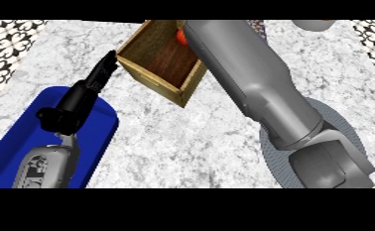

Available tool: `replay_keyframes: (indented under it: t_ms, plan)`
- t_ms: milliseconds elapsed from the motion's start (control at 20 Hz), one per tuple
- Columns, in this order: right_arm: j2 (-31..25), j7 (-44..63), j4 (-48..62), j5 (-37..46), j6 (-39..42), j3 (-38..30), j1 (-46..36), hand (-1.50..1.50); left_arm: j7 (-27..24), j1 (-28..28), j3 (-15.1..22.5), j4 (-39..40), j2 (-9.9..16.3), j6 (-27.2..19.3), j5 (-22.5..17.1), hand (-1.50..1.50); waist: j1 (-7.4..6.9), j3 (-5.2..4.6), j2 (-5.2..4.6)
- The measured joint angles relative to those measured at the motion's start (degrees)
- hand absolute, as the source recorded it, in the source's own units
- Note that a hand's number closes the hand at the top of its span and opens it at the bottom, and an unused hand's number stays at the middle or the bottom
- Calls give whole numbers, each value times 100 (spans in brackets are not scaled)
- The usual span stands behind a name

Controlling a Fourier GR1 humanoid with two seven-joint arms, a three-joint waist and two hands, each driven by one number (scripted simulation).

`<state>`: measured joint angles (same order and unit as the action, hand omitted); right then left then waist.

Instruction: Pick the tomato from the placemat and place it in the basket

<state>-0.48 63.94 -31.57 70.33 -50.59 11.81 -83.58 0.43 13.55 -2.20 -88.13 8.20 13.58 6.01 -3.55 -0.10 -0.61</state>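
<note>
Head view, looking steeply down on a white-and-grey marbled desk (183, 141). A wooden basket (157, 79), square and open-topped with a dark inner floor, stands near the far edge of the desk, turned so that one corner points toward the near edge. The tomato (180, 36), red and only partly visible, lies inside the basket at its far right side, just beside the grey right forearm (256, 86), which crosses diagonally from the near right corner up over the basket's right rim and hides part of that rim. The right hand itself is concealed behind the forearm; whether it is released, clenched or grasping cannot be told. A round grey placemat (344, 121) lies on the right part of the desk, largely covered by the right arm; only its outer margin shows. On the left, a blue tray (102, 126) with rounded corners lies along the near left edge. The left forearm enters above it, and the left hand (92, 84), black, extends with fingers straight and released, holding nothing; the fingertips (110, 57) point at the basket's left wall, close beside it, contact not discernible. A pale grey object (315, 24) shows partly at the far right edge.
</note>
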Motion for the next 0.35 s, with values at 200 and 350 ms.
replay_keyframes:
  t_ms: [200, 350]
  plan:
    - [5, -17, -105, -67, -287, -264, -127, -150, 78, -7, -26, -49, 11, -13, -10, 0, 67, 2, 25]
    - [9, 17, -320, -112, -460, -544, -106, -150, 86, -62, -115, -32, 70, -16, -33, 0, 170, 5, 64]
